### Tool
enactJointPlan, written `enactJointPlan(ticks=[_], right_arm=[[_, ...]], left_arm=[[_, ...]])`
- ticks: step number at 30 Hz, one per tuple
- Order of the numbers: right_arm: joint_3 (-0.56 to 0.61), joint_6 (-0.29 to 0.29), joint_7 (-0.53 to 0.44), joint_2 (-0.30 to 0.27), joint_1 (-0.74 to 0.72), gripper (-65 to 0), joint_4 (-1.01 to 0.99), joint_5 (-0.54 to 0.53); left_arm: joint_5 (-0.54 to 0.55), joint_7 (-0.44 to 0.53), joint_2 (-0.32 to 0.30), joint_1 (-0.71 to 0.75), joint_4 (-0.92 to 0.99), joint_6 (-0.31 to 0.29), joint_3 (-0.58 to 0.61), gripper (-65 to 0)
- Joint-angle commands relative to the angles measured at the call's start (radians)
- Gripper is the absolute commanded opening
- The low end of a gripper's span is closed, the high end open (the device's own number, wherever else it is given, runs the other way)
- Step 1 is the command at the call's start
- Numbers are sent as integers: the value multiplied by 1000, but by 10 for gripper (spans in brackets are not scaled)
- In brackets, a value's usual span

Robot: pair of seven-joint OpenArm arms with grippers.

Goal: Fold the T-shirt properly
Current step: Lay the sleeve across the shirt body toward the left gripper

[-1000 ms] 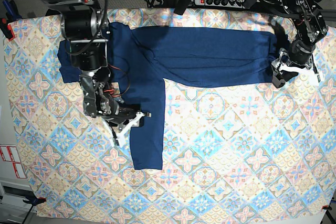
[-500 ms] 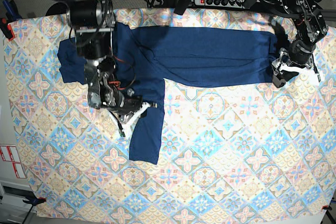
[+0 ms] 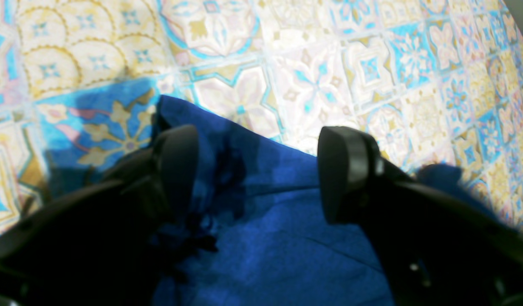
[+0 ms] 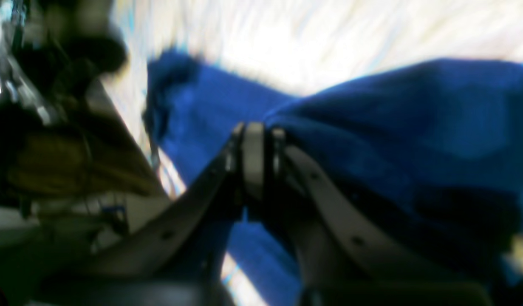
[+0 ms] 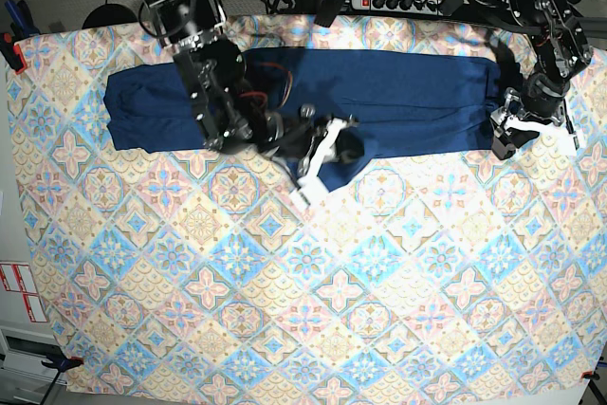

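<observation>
We note the T-shirt (image 5: pixel 398 101) lying in a long band across the far side of the tablecloth (image 5: pixel 285 310). The right gripper (image 5: pixel 327 154) pinches a bunched sleeve near the middle. The left gripper (image 5: pixel 512 130) stands spread wide over the shirt's right end, holding nothing.

Your right hand (image 5: pixel 327 144), now clamped on the T-shirt (image 5: pixel 398 101) sleeve, has carried it up across the shirt's body.

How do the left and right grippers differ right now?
The left gripper is open, jaws straddling the T-shirt's end; the right gripper is shut on the T-shirt's sleeve. In the base view the left sits at the shirt's far-right edge, the right mid-table near its lower edge. Both are at the T-shirt.
</observation>
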State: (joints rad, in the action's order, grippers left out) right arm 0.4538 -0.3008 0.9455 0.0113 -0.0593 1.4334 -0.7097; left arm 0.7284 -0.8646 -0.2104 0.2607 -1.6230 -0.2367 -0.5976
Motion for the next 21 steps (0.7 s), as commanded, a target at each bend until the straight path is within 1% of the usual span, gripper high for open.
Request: enactJointPlan(ticks=[1,6,9,14,17,19,21], right_arm=[[9,-10,-30,5,-30,-648,45,-23],[78,-10,-29,9,-38,-648,51,-24],[167,-10,-27,9,-89,-648,51,-26],[437,-10,-1,13,-224,-648,53,-26],[583,-10,0,45,-299,-647,51,-28],[609,-10,-7,46,-311,-647,51,-21],[595,-10,-10,46,-305,-643,48,-20]], left_arm=[[13,17,-13,-7,-16,-5,-5,-239],[10,17,-13,-2,-16,-5,-5,-239],[9,17,-13,-2,-16,-5,-5,-239],[9,17,-13,-7,-16,-5,-5,-239],[9,17,-13,-7,-18,-5,-5,-239],[9,17,-13,-7,-18,-5,-5,-239],[9,17,-13,-5,-18,-5,-5,-239]])
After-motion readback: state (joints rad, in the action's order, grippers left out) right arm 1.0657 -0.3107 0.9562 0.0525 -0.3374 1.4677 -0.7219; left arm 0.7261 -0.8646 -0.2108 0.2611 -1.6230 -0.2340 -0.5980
